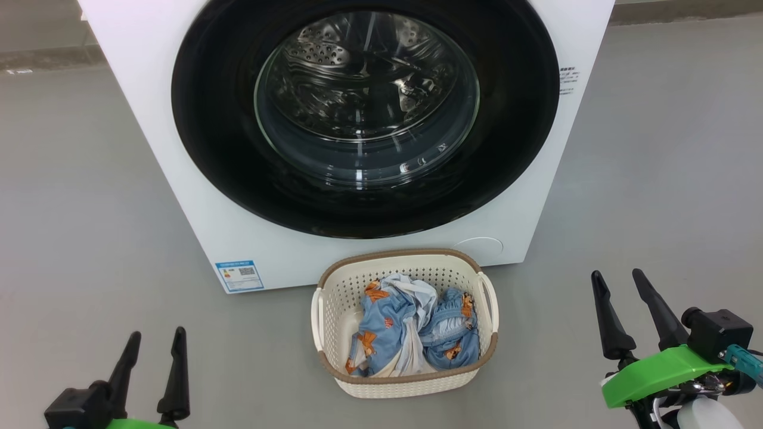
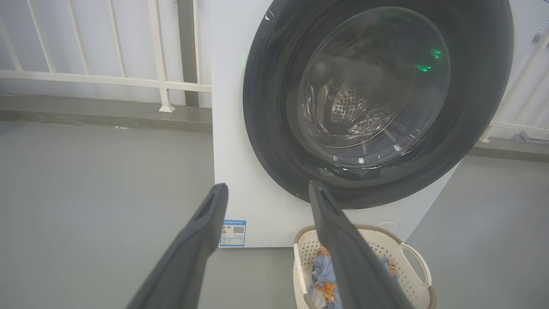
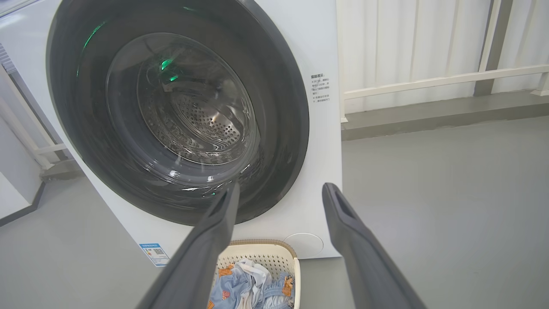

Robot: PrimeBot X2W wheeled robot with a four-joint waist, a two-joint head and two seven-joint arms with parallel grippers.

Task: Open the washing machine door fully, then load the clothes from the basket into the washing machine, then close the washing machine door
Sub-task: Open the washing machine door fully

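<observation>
Fingers [image 1: 177, 369] of left gripper [image 1: 158, 331] and right gripper [image 1: 616, 272] spread wide, empty, before the shut washing machine door [image 1: 208, 119], whose glossy rim could let a pull slip.

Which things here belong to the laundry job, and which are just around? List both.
Job: washing machine, washing machine door, basket, clothes.
Just around: white railing, grey floor, blue label sticker.
</observation>
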